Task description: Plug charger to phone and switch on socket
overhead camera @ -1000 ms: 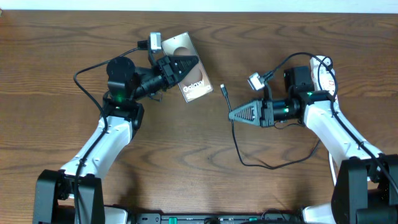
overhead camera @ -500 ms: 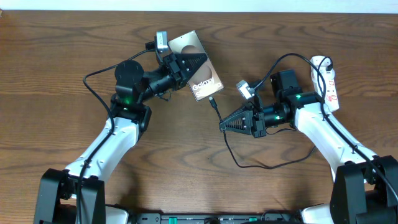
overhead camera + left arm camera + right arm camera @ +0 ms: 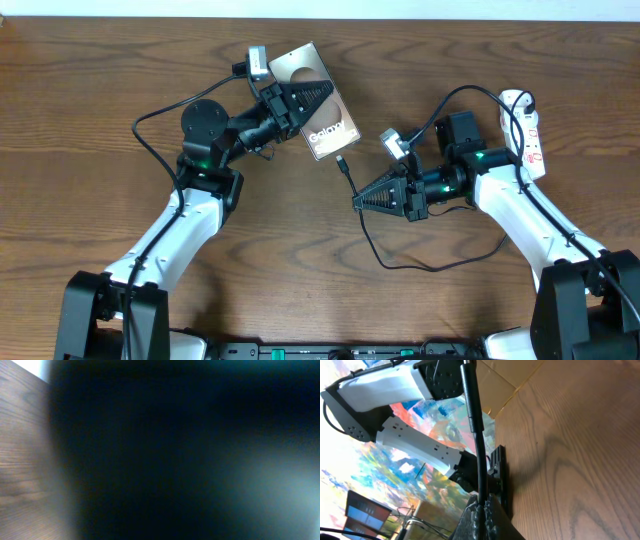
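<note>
The charger (image 3: 347, 177) is pinched in the right claw (image 3: 357, 200). The claw is closed on the cable a little behind the connector tip. In the right wrist view the cable runs straight up out of the closed fingertips (image 3: 472, 519). The tip sits just beside the lower short edge of the phone (image 3: 335, 128); whether it touches the port is too small to tell. The left claw (image 3: 326, 91) is closed on the phone, lies across its face, and holds it at an angle over the tabletop (image 3: 90, 90). The left wrist view is a dark blur and gives you no guidance.

Judged step in hand: seating the connector in the phone.

1. Work from the overhead view.
2. Turn the right claw until the free length of cable lines up with the phone's long axis.
3. Advance along that axis only. The free length can buckle, so push slowly and stop if it bows sideways.
4. Use the left claw as the brace. Do not let the phone swing away from the tip.
5. Watch the slack loop behind the right claw so that it does not snag on the arm.

The socket (image 3: 530, 135) lies well apart from the phone, beside the right arm. Its switch comes afterwards.
</note>
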### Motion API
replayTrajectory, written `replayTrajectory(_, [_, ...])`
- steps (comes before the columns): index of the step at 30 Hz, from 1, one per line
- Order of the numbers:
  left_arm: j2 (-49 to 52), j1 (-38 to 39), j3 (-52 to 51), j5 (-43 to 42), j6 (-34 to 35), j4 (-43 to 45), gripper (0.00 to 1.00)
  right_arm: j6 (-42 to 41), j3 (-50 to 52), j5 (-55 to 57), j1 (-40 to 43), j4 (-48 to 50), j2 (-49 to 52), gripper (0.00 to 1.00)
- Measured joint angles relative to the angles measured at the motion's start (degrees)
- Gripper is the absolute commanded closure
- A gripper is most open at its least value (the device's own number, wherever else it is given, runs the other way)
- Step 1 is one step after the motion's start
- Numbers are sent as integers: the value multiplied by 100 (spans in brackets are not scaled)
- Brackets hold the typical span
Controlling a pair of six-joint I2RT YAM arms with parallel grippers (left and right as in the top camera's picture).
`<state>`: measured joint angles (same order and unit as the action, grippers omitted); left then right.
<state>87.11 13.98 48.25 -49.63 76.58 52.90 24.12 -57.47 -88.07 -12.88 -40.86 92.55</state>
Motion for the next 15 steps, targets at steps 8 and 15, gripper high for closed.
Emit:
replayTrajectory(8, [0,0,0,-22,-15,0,92,0,0,0,0,44,0,99])
replayTrajectory(15, [0,0,0,-155,-122,2,93,0,0,0,0,66,0,99])
